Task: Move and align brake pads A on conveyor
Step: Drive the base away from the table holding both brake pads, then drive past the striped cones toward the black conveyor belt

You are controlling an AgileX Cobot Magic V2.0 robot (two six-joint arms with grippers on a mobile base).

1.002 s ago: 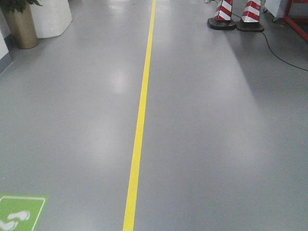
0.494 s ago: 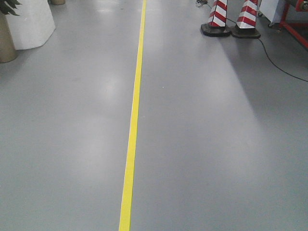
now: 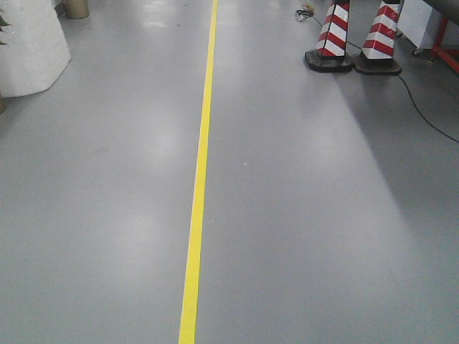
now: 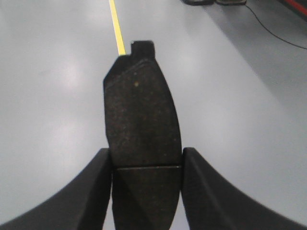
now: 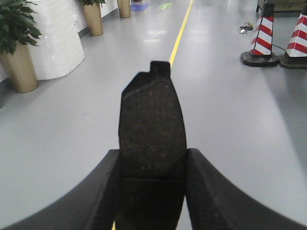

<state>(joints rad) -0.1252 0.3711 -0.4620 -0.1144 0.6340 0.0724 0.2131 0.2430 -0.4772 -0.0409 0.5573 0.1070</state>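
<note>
Striped cones (image 3: pixel 351 43) stand ahead of us, right of the yellow line (image 3: pixel 201 179). Our left gripper (image 4: pixel 146 158) clamps one brake pad (image 4: pixel 143 110), our right gripper (image 5: pixel 152 158) another brake pad (image 5: pixel 152 120), each jutting lengthwise along that line; we see no conveyor yet.

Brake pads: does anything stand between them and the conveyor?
The conveyor shows in no view, so I cannot tell. The left gripper and right gripper each clamp a brake pad. Along the yellow line the floor is bare; two striped cones stand to its right.
</note>
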